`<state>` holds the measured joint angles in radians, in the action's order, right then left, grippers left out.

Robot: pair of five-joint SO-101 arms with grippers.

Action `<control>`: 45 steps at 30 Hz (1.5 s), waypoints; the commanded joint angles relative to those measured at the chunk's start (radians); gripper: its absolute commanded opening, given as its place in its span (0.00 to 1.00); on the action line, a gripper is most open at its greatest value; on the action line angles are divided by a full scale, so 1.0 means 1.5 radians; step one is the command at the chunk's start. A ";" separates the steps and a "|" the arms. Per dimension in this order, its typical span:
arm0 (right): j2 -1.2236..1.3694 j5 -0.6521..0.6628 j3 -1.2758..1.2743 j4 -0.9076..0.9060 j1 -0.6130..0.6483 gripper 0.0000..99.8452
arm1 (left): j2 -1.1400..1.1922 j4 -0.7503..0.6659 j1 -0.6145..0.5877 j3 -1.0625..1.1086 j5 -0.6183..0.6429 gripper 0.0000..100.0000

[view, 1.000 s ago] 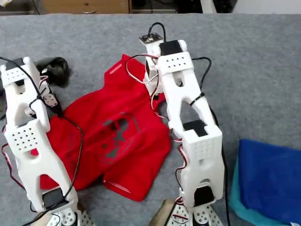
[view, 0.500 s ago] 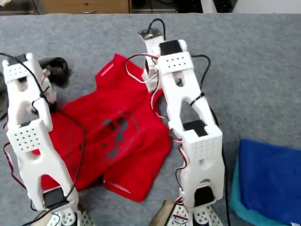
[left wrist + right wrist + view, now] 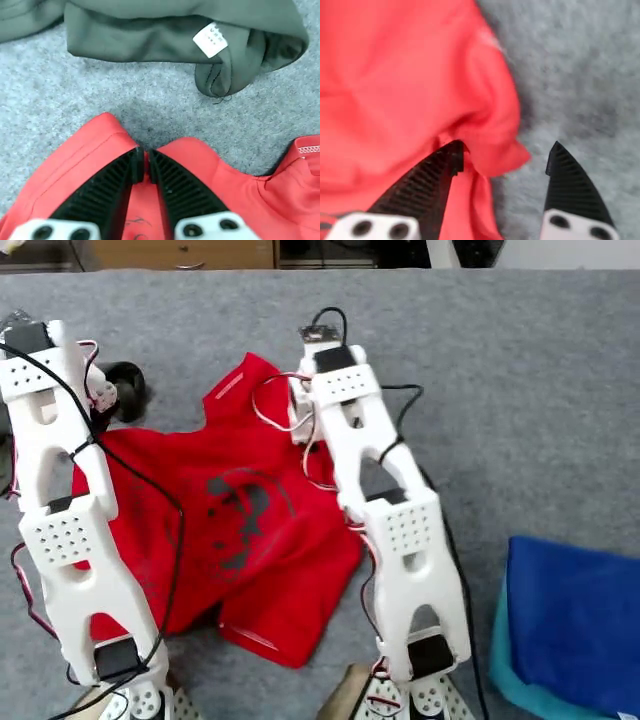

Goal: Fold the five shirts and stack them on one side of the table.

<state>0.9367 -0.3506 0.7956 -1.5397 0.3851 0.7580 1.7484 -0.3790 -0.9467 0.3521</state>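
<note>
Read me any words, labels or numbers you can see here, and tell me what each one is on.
White tag on the grey garment: small dark print, too small to read.
Dark graphic on the red shirt front: blurred, no words can be made out.

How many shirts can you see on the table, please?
4: a red shirt spread in the middle, a dark grey shirt bunched beyond the left gripper, and a blue shirt folded on a teal shirt at the right edge. A fifth may be hidden.
</note>
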 commanded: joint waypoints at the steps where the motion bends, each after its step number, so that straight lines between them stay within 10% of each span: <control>1: 0.028 -0.019 0.091 -0.002 0.016 0.26 | -0.042 0.006 0.010 -0.003 0.006 0.02; 6: 0.078 -0.013 0.190 -0.062 -0.002 0.00 | -0.042 0.006 0.002 -0.005 -0.007 0.02; 13: 0.116 0.035 0.273 -0.166 -0.058 0.00 | -0.042 0.006 0.004 -0.009 -0.032 0.02; 22: -0.065 0.114 -0.019 -0.165 -0.131 0.00 | -0.049 0.005 0.008 -0.010 -0.072 0.02; 34: -0.197 0.209 -0.172 -0.135 -0.195 0.01 | -0.058 0.009 0.001 0.000 -0.113 0.21; 41: -0.233 0.225 -0.117 -0.150 -0.199 0.29 | -0.236 0.009 0.008 0.238 -0.240 0.21; 45: -0.266 0.226 -0.070 -0.157 -0.202 0.26 | -0.353 -0.015 0.008 0.445 -0.239 0.21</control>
<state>0.6391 -0.0192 0.6176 -1.7561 0.0951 0.3836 1.7469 -0.3759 -0.4803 0.0008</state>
